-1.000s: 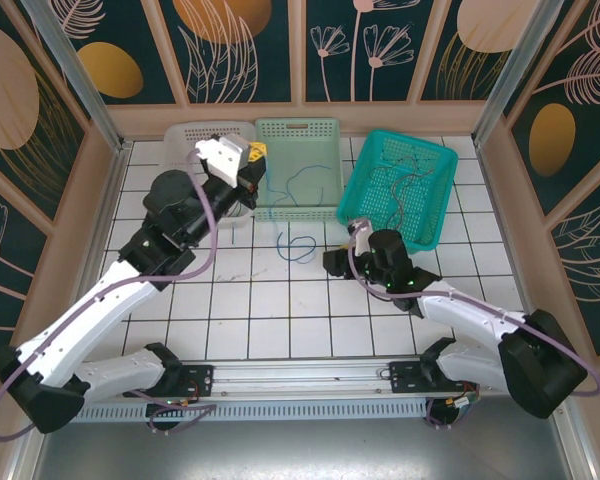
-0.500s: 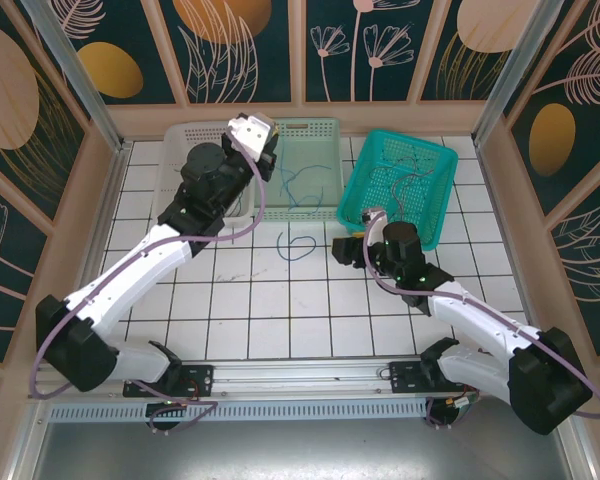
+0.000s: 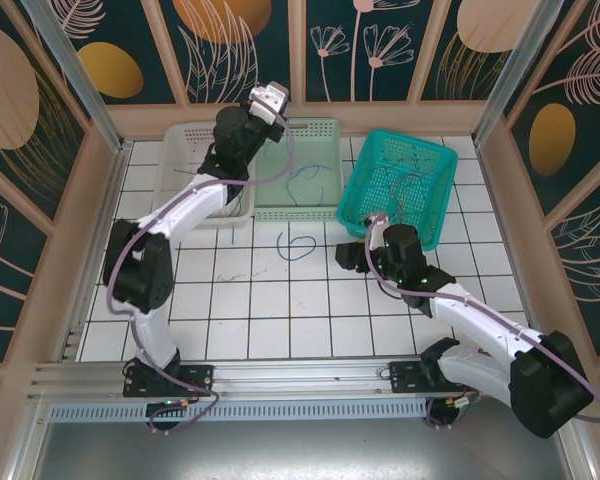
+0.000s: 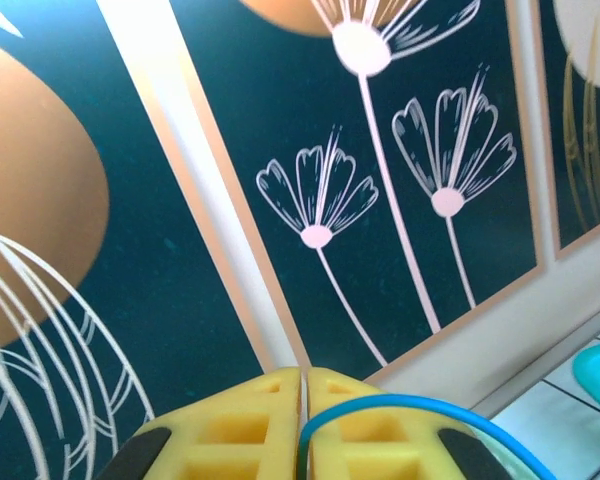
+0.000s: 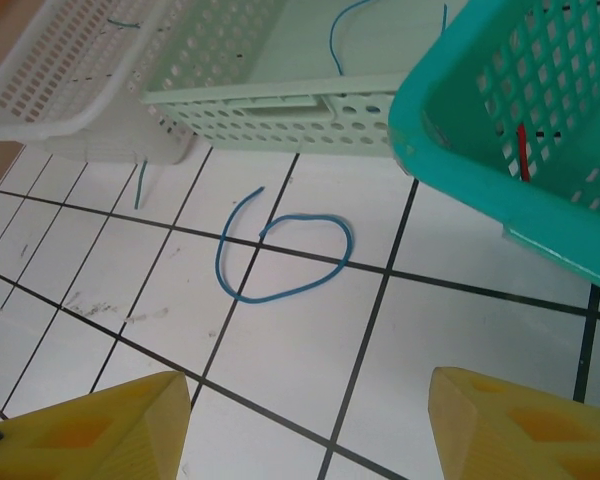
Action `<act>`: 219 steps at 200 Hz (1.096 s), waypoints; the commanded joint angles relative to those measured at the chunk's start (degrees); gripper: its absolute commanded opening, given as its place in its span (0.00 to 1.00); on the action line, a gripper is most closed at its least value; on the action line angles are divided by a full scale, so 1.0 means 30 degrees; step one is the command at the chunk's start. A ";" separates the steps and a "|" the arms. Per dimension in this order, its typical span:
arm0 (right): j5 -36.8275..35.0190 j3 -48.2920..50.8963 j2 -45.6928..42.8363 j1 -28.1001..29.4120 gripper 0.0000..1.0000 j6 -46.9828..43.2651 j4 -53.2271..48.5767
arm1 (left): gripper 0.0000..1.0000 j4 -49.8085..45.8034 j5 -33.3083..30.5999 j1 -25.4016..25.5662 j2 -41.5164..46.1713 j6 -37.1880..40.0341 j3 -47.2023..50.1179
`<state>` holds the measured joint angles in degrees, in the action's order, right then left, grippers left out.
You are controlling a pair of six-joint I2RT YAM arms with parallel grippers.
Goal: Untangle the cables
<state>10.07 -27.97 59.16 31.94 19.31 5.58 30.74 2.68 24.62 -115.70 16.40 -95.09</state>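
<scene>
My left gripper (image 3: 268,99) is raised high at the back wall, above the pale green basket (image 3: 297,127). Its yellow fingers (image 4: 230,430) are shut on a blue cable (image 4: 430,404) that arcs off to the right. Another blue cable (image 3: 298,245) lies looped on the tiles in front of that basket, also in the right wrist view as a blue loop (image 5: 280,255). My right gripper (image 3: 348,256) hangs low just right of the loop, open and holding nothing (image 5: 305,430). More thin cables lie in the pale green basket (image 3: 300,183) and in the teal basket (image 3: 385,217).
A white basket (image 3: 185,135) stands left of the pale green one (image 5: 270,105). A short teal wire (image 5: 140,185) lies on the tiles by the white basket. A red wire (image 5: 521,150) shows through the teal basket's mesh. Patterned walls close the back and sides.
My left arm has swung down and back from over the white basket to the rear wall, gripper still shut. My right gripper has drifted slightly right beside the loop.
</scene>
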 commanded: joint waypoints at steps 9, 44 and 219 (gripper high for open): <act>-0.0268 -0.0179 0.0320 -0.0098 0.64 0.0397 -0.0662 | 0.13 0.1030 0.0668 -0.0383 -0.2544 -0.0289 -0.2869; -0.0323 -0.0565 0.0657 -0.0097 0.64 0.0333 -0.1092 | 0.18 -0.1181 0.1401 -0.0503 -0.4152 -0.0233 -0.4888; -0.0133 -0.8940 0.7971 -0.0656 0.65 -0.2255 -0.4629 | 0.98 -2.5597 0.5607 -0.0502 -0.6242 0.1766 -1.2950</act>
<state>9.08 -51.13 81.36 31.75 14.55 -5.39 -14.79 11.86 23.24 -124.49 16.69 -120.68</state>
